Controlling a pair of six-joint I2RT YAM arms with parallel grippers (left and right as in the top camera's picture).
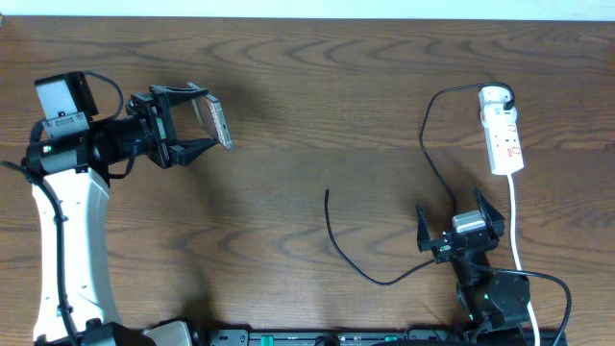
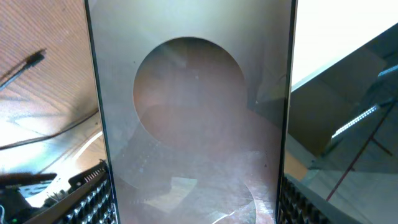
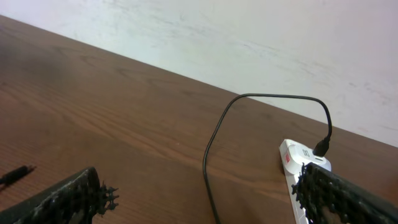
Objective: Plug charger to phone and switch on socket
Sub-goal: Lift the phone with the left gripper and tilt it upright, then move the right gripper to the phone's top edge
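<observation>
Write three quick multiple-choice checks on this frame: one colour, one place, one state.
1. The power strip is:
A. black
B. white
C. blue

2. The free tip of the charger cable lies:
A. on the bare table, between the arms
B. over the table edge
C. under the power strip

3. The left gripper holds:
A. nothing
B. the cable tip
C. the phone

Key:
1 B, its body is white with small red marks.
2 A, the tip rests on the wood, apart from both grippers.
3 C, the phone sits clamped between its fingers, while the right gripper stands open and empty.
</observation>
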